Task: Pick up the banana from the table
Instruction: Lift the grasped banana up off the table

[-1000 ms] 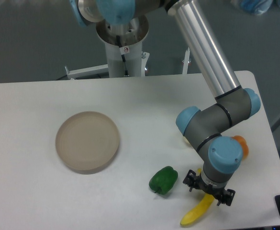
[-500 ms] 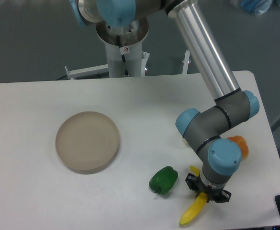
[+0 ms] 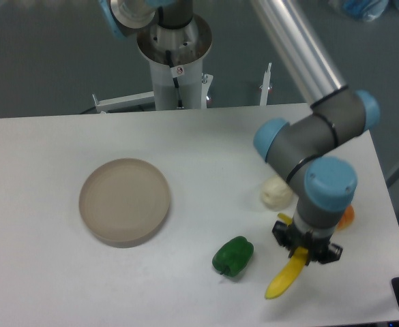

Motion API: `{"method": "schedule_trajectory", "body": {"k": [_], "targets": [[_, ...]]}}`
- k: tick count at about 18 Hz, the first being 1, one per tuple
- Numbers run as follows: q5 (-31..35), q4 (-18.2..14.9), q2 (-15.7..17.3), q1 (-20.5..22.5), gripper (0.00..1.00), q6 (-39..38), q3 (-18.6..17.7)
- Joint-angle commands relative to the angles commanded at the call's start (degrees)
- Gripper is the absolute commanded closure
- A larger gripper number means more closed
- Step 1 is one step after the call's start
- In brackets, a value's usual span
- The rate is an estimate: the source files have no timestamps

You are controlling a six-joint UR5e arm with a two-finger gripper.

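The bright yellow banana (image 3: pixel 286 278) hangs tilted in my gripper (image 3: pixel 304 251), its lower tip pointing down-left over the white table (image 3: pixel 199 143) near the front right edge. The gripper is shut on the banana's upper part, and the banana looks lifted off the tabletop. The banana's top end shows just behind the gripper fingers.
A green pepper (image 3: pixel 232 256) lies just left of the banana. A small cream lump (image 3: pixel 276 193) sits behind the gripper. An orange fruit (image 3: pixel 346 216) peeks out at the wrist's right. A round beige plate (image 3: pixel 124 200) stands on the left. The robot base (image 3: pixel 174 61) is at the back.
The gripper closed on the banana and rose with it, shifting slightly up and right. The cream lump, hidden before, now shows behind the arm.
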Motion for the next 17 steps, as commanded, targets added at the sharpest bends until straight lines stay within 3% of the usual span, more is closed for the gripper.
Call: {"method": "schedule_trajectory", "body": {"k": [3,8,17], "targets": [[0.1,-2.8,2.6,2.5,1.0,5.8,-0.7],[0.2,-2.2,3.3,5.6,0.97,18.1,-3.8],[1.3,-2.3,2.4,5.7,0.97,22.0,-3.5]]}}
